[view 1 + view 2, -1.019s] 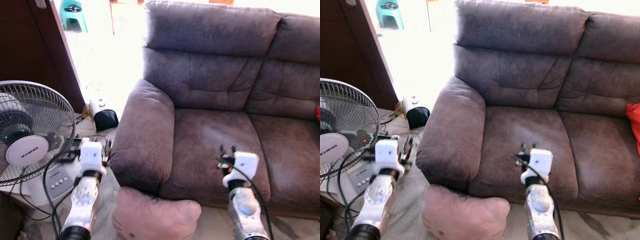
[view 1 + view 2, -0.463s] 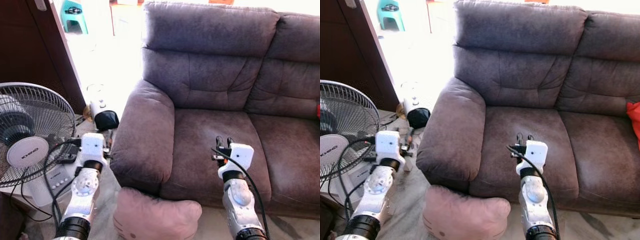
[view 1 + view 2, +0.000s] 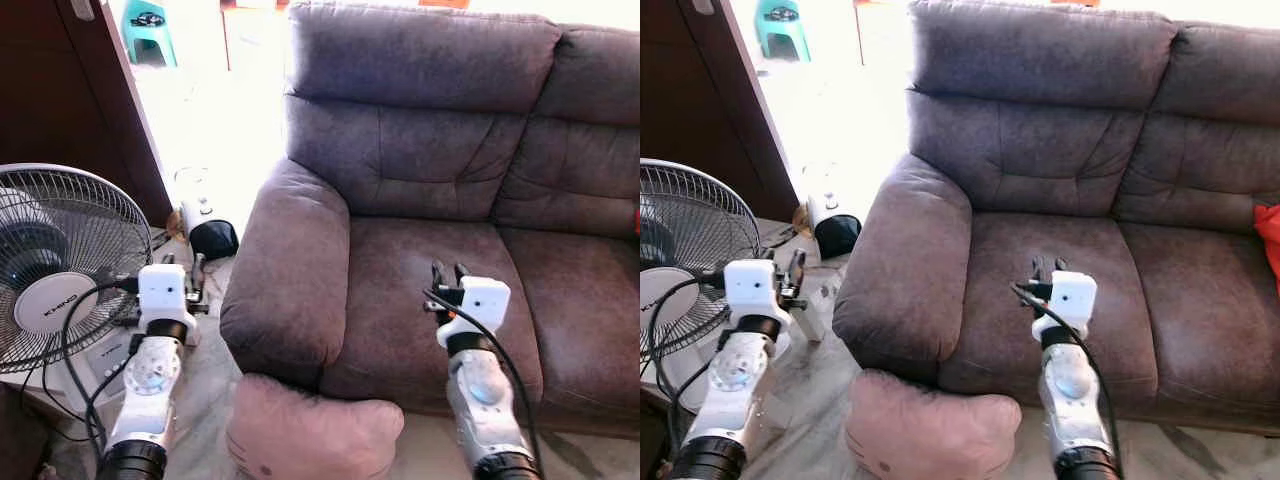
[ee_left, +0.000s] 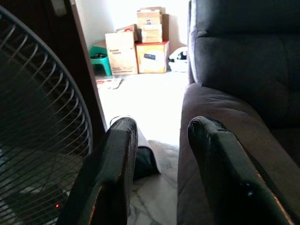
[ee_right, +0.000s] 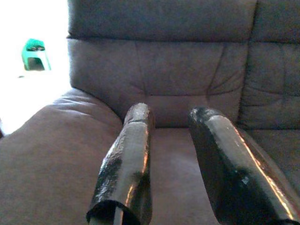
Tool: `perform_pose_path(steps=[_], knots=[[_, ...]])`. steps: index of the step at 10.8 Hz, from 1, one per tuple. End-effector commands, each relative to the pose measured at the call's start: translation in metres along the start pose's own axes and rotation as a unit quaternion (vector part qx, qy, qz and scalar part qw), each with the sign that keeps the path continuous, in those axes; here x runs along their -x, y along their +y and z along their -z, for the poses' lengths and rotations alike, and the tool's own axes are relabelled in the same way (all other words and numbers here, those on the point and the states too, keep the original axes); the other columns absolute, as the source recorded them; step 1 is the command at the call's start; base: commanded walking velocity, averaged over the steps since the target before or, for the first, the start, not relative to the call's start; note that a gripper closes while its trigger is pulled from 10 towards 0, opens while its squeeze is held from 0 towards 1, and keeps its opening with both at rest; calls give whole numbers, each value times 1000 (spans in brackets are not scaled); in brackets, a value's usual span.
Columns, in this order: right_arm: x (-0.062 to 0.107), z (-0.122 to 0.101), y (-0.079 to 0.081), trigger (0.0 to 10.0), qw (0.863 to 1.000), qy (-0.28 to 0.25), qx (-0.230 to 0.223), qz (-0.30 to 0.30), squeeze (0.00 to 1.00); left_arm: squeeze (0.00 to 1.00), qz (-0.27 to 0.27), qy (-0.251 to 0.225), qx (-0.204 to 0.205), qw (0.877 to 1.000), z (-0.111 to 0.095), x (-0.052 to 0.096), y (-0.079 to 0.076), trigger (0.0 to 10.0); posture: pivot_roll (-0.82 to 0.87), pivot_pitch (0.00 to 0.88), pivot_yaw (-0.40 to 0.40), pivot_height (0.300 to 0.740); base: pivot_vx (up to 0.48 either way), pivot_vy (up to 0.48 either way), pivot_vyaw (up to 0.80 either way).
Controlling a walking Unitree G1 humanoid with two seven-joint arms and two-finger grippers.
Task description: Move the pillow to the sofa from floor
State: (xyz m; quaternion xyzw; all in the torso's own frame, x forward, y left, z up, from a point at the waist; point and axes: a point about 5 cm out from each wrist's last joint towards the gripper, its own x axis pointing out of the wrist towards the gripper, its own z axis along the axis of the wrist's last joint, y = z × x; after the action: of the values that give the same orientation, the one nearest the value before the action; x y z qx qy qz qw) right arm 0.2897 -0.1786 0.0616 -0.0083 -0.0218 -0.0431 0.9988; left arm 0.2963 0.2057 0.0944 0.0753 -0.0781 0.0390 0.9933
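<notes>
Sofa ahead, pillow on the floor, both arms raised and empty.

Brown sofa (image 3: pixel 430 200) fills the room's middle; the pink pillow (image 3: pixel 312 435) lies on the floor against its front, below the armrest. Beside the fan (image 3: pixel 60 265), the left tool (image 3: pixel 180 272) has swung outward since half a second ago; the right tool (image 3: pixel 449 272) hovers over the seat, barely shifted. Both tools' fingers stand apart, gripping nothing, so the pickup is not begun.

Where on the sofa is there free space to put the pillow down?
The left seat cushion of the sofa is bare, bordered by the armrest and backrest; the right tool hovers over it. The pillow lies on the floor. It is crowded left of the armrest: a fan and cables.
</notes>
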Motion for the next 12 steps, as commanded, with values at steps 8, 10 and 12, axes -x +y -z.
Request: perform_pose_path(steps=[8, 10, 12], knots=[[-5, -7, -5, 10000, 1000, 6, 27, -5, 0, 0, 8, 16, 10, 1000, 2, 3, -3, 10000, 74, 43, -62, 740, 0, 0, 0], [-5, -7, -6, 10000, 1000, 7, 26, -3, 0, 0, 10, 20, 11, 1000, 4, 3, -4, 10000, 70, 33, -57, 740, 0, 0, 0], [-5, -6, -5, 10000, 1000, 10, 26, -4, 0, 0, 12, 20, 11, 1000, 3, 2, -5, 10000, 71, 31, -57, 740, 0, 0, 0]])
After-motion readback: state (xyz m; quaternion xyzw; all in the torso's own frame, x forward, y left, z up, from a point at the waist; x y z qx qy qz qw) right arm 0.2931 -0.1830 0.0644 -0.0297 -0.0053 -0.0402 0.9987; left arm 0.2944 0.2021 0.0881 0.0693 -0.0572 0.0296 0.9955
